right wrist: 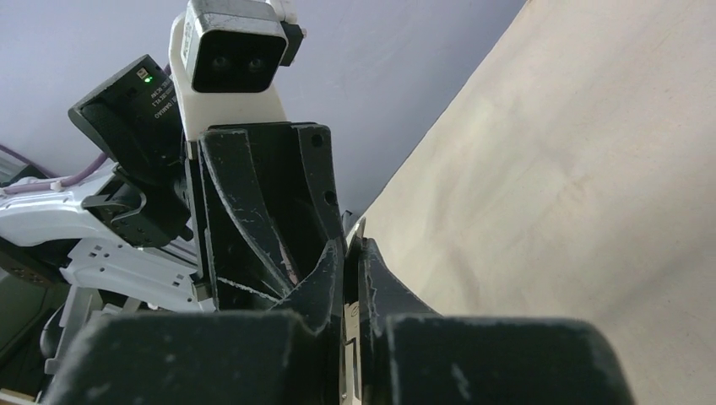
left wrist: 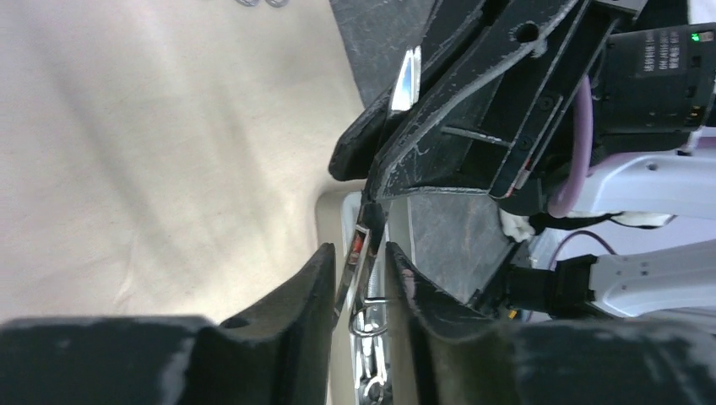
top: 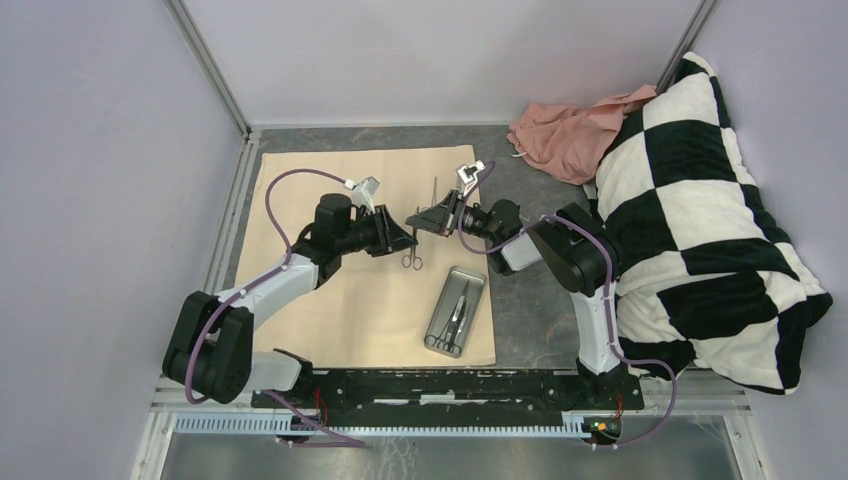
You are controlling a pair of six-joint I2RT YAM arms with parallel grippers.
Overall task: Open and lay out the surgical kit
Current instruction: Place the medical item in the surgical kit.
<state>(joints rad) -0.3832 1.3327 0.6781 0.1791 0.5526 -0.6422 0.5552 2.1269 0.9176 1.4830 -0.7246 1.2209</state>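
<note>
The beige cloth wrap (top: 330,230) lies spread flat on the table. A small steel tray (top: 457,310) with slim silver instruments in it sits on the cloth's near right corner. My right gripper (top: 425,220) is shut on a silver scissor-handled instrument (right wrist: 350,324), whose handle rings (top: 411,261) hang just above the cloth. My left gripper (top: 408,240) meets it tip to tip. In the left wrist view its fingers (left wrist: 321,278) stand narrowly apart on either side of that instrument (left wrist: 355,278), with small gaps showing. A second slim instrument (top: 433,195) lies on the cloth behind the grippers.
A crumpled pink cloth (top: 575,130) lies at the back right. A large black-and-white checkered pillow (top: 700,230) fills the right side next to the right arm. Grey walls and a metal frame enclose the table.
</note>
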